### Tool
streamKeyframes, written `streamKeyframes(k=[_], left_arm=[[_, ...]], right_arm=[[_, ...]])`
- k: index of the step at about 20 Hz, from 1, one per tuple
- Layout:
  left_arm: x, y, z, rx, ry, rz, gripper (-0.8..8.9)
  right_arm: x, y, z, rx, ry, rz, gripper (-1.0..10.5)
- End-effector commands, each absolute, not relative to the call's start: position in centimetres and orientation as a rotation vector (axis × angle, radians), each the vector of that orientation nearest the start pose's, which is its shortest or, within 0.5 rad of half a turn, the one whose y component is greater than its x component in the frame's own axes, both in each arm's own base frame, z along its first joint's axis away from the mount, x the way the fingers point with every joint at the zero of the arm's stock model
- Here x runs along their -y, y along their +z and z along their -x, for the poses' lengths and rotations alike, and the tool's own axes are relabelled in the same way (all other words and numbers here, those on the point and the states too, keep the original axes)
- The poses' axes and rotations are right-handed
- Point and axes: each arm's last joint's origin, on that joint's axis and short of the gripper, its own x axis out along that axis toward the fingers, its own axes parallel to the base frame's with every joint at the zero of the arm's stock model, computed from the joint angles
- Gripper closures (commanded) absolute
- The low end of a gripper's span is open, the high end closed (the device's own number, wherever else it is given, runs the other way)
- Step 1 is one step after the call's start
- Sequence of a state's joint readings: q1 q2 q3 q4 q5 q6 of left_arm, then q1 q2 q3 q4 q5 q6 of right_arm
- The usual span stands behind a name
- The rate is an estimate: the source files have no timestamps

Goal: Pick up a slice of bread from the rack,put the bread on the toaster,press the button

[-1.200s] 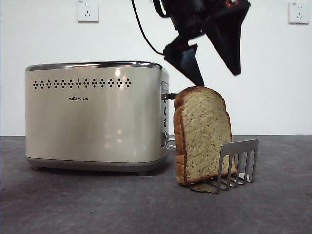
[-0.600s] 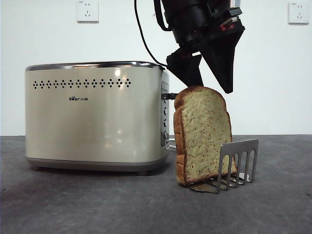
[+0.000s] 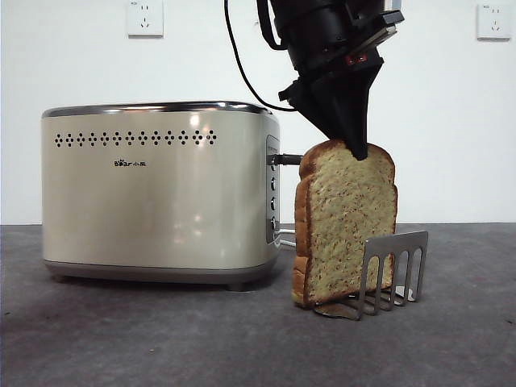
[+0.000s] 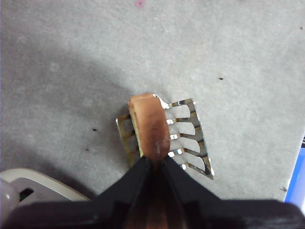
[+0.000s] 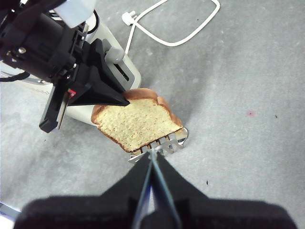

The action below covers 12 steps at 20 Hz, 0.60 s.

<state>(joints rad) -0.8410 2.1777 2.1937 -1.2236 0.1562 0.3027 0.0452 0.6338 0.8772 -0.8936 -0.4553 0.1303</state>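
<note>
The slice of bread (image 3: 345,226) stands upright in the steel rack (image 3: 397,270), just right of the cream toaster (image 3: 161,189). My left gripper (image 3: 355,150) comes down from above and is shut on the slice's top crust (image 4: 148,124); the rack (image 4: 190,136) shows beneath it. The grey lever button (image 3: 287,159) sticks out of the toaster's end panel, close to the slice's upper left edge. My right gripper (image 5: 153,156) hangs high over the table with its jaws shut and empty, looking down on the slice (image 5: 136,121), the rack (image 5: 164,145), the button (image 5: 114,55) and the left gripper (image 5: 125,101).
A white power cord (image 5: 190,33) lies on the grey table beyond the toaster (image 5: 129,72). Two wall sockets (image 3: 145,18) (image 3: 493,20) sit on the white wall behind. A blue object (image 4: 300,176) shows at the edge of the left wrist view.
The left gripper has come down and closed its jaws on the top of the slice. The slice has shifted a little to the right and stands more upright.
</note>
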Motion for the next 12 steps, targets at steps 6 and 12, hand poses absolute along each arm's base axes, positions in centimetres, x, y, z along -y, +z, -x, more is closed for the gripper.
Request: streamKeyframes(k=[6, 12], left_arm=[[33.6, 31.6, -29.1, -1.046, -1.059, -0.664, 8.22], [31.9, 37.5, -27.4, -0.863, -1.085, -0.634, 8.22]], right_arm=[[-1.8, 32.2, -10.4, -0.664, 0.447, -0.244, 9.5], [-1.7, 32.1, -10.3, -0.675, 0.445, -0.247, 9.5]])
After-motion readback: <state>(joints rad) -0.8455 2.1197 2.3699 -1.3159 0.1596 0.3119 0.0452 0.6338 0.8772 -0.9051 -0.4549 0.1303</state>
